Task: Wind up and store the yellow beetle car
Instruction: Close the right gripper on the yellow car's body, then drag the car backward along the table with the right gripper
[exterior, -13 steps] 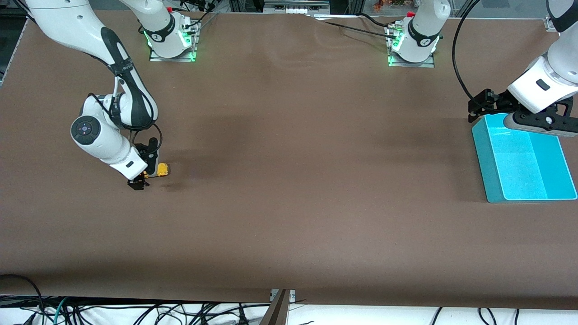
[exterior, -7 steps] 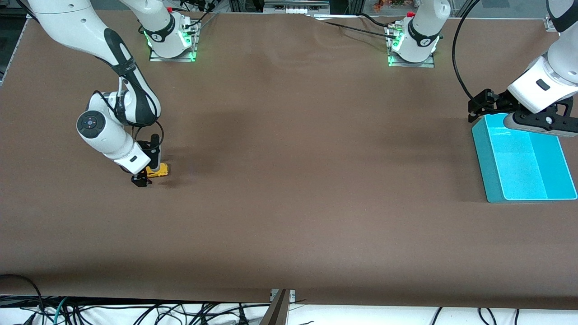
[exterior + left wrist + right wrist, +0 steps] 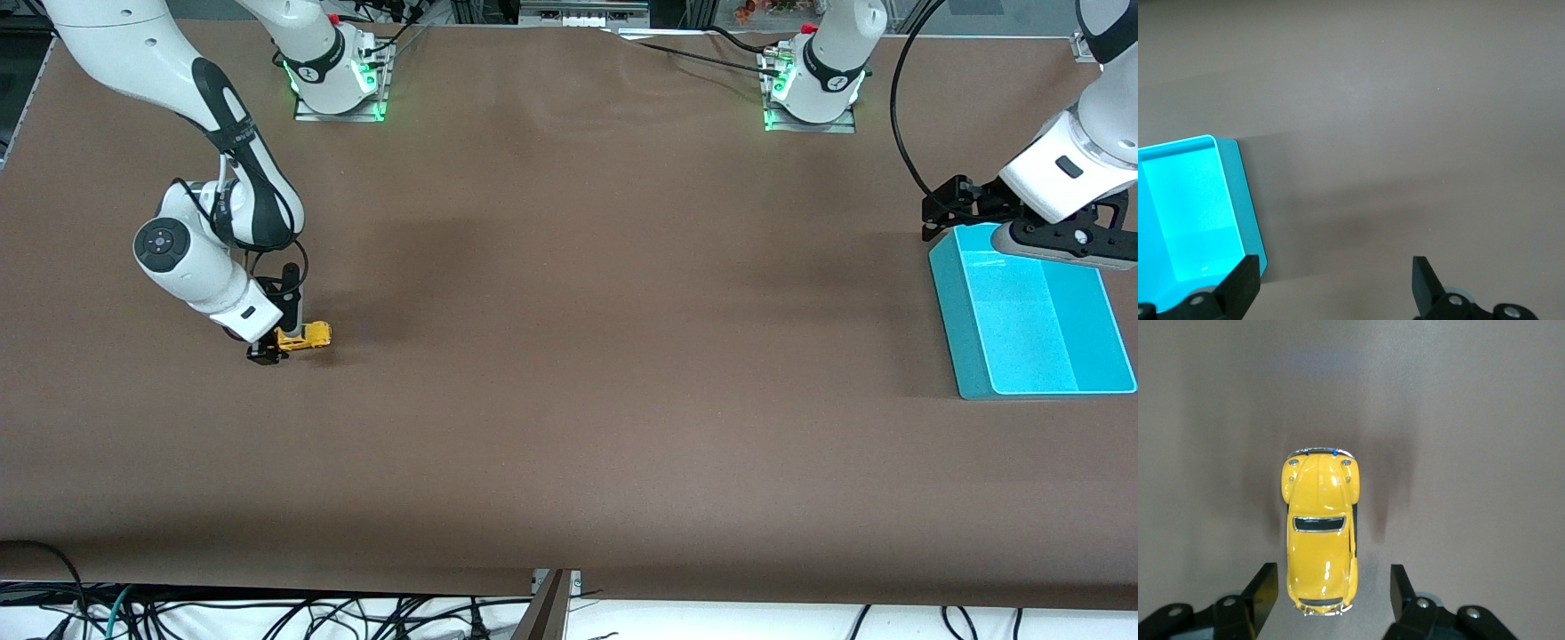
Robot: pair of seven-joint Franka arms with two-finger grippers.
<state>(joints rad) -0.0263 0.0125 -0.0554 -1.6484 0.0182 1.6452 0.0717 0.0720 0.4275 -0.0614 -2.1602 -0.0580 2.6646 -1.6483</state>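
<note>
Yellow beetle car (image 3: 1320,543) sits on the brown table (image 3: 569,356) at the right arm's end, its back end between the spread fingers (image 3: 1263,592) of the right gripper (image 3: 277,342), which do not touch it. The left gripper (image 3: 1036,227) waits with fingers apart over the edge of the teal bin (image 3: 956,311), well apart from the car.

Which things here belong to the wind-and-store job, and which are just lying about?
Job:
- yellow beetle car, between the right gripper's open jaws
- teal bin, under the waiting, open left gripper

Lying about:
- cables off the table's near edge
</note>
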